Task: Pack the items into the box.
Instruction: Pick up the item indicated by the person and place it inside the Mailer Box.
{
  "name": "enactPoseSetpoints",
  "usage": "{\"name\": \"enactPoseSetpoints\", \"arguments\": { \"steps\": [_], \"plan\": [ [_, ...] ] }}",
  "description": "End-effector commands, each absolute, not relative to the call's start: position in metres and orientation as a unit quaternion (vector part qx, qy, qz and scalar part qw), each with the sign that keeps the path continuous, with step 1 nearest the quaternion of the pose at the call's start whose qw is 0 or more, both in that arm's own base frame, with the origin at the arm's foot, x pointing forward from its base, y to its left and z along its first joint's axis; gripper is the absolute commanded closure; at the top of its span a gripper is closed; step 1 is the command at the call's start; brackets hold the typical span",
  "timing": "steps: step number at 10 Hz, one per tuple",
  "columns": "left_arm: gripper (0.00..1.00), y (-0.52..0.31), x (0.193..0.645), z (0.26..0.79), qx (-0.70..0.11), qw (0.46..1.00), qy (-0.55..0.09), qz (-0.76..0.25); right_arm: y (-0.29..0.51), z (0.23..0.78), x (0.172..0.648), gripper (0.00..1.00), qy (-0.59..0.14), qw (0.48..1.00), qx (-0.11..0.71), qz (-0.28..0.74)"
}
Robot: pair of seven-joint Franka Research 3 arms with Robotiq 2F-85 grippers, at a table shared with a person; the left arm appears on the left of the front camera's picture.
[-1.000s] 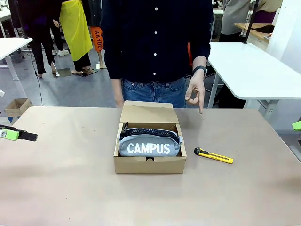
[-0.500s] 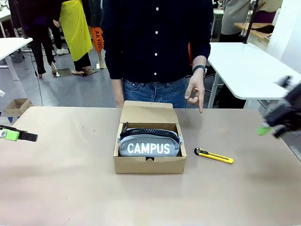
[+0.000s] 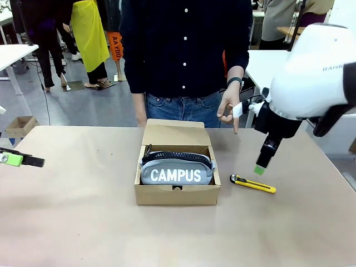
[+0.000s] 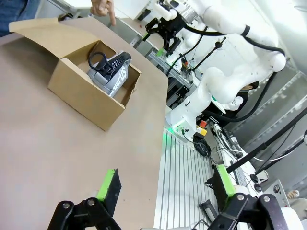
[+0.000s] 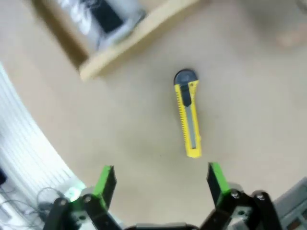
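Right wrist view is pretty blurry, but the right gripper (image 5: 158,179) is clearly spread wide with nothing in it. The yellow knife (image 5: 188,120) lies flat on the table (image 3: 83,222) just ahead of its fingers. From the front you see that gripper hanging just above the knife, not touching.

The pouch (image 3: 177,173) sits inside the open box (image 3: 177,196). What looks black on top of it is its own zipper and strap.

The left gripper (image 4: 165,184) is cut off at the front view's edge; its own camera shows it wide open and empty. The person's hand (image 3: 229,108) points down.
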State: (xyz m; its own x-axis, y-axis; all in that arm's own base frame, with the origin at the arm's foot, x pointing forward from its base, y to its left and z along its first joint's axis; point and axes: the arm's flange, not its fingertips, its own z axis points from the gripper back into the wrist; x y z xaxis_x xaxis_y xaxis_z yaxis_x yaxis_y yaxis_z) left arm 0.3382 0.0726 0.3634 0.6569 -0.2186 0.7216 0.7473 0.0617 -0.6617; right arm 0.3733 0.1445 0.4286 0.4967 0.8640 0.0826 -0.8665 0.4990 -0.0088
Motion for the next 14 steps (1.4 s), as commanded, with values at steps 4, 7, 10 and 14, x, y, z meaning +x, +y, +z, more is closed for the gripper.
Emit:
{"name": "enactPoseSetpoints", "arguments": {
  "steps": [4,7,10,14],
  "plan": [
    [0.00,0.073,0.336,0.367,-0.594,0.689,-0.229,-0.346,0.144,0.429,0.373,0.00,-0.038,0.865,0.017,0.500],
    [0.00,0.073,0.336,0.367,-0.594,0.689,-0.229,-0.346,0.133,0.424,0.367,0.00,-0.043,0.840,-0.002,0.541],
    [0.00,0.073,0.336,0.367,-0.594,0.689,-0.229,-0.346,0.141,0.397,0.378,0.00,-0.048,0.821,-0.004,0.569],
    [0.00,0.073,0.336,0.367,-0.594,0.689,-0.229,-0.346,0.154,0.336,0.389,0.00,-0.033,0.788,-0.040,0.614]
  ]
}}
